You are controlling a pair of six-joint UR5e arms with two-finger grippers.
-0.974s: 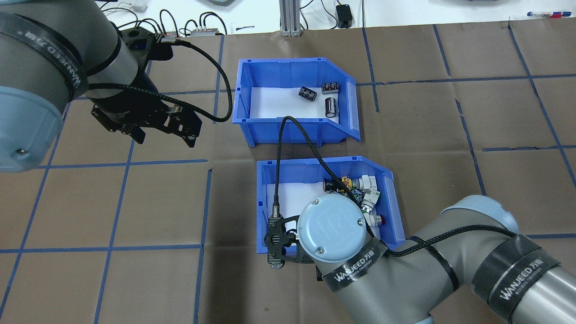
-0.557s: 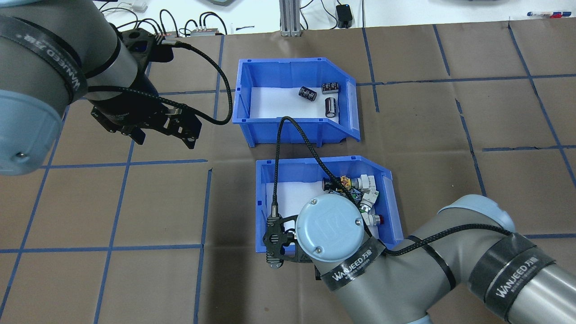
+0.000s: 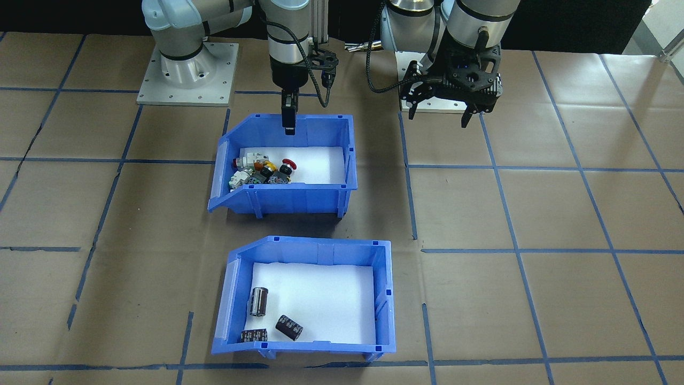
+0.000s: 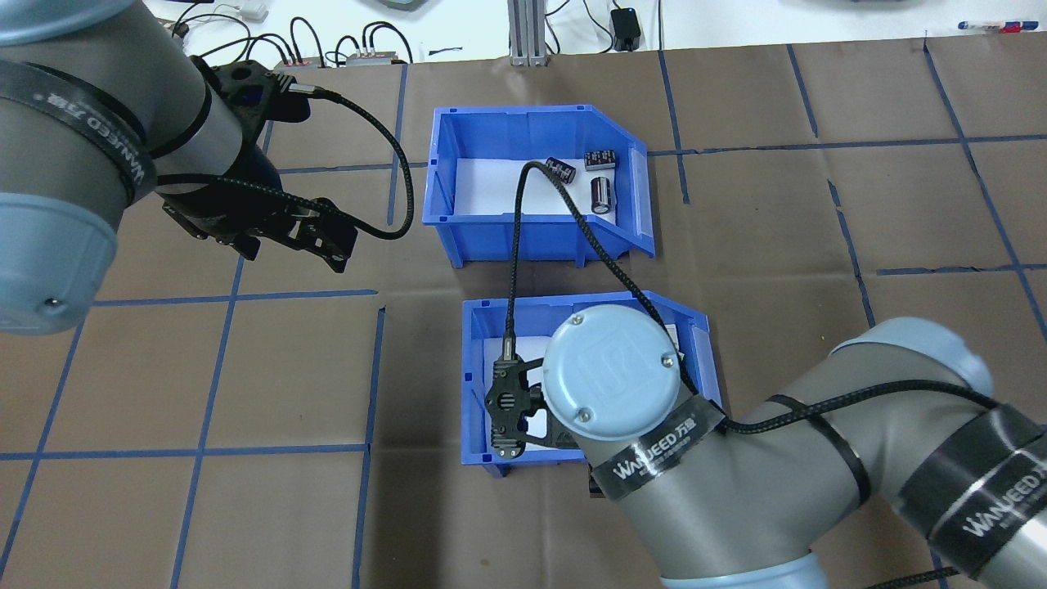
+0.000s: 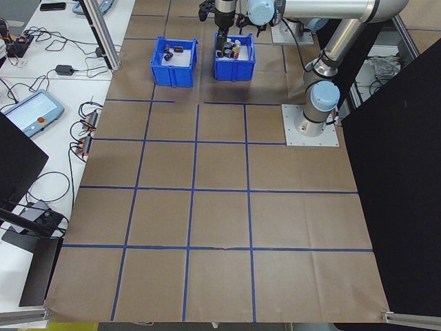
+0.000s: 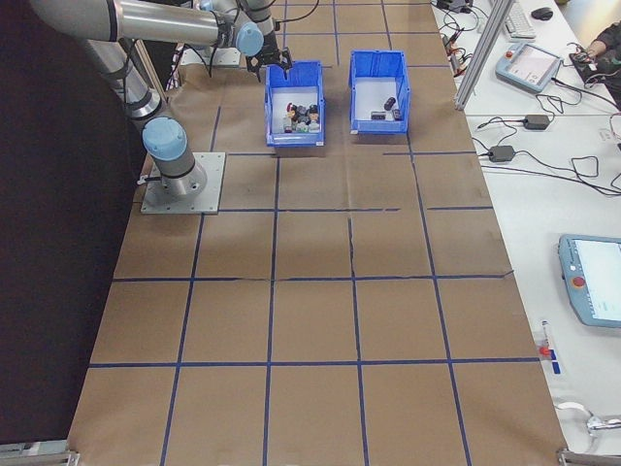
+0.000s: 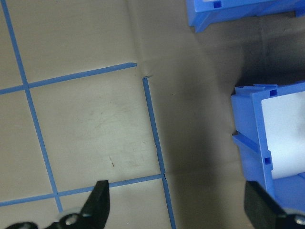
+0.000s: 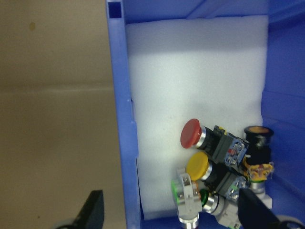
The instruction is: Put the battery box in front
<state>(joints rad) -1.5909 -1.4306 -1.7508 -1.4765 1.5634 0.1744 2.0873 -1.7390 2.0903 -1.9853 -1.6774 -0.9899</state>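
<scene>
Front-facing view: finding the battery box (image 3: 320, 248) on the desk, farthest from the robot, beyond the switch bin (image 3: 331, 133).

Right wrist view: straddling that bin's wall with right fingers (image 8: 93, 210) spread, probably risking a grip on the wrong bin.

Left wrist view: hovering with left fingers (image 7: 100, 200) spread, touching nothing.

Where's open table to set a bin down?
Bare paper on both sides of the two bins, widest to the robot's left of the battery box. The strip between it and the switch bin is too narrow. Crowded: the right end effector straddles the switch bin's back wall, and the left end effector hangs open beside it.
</scene>
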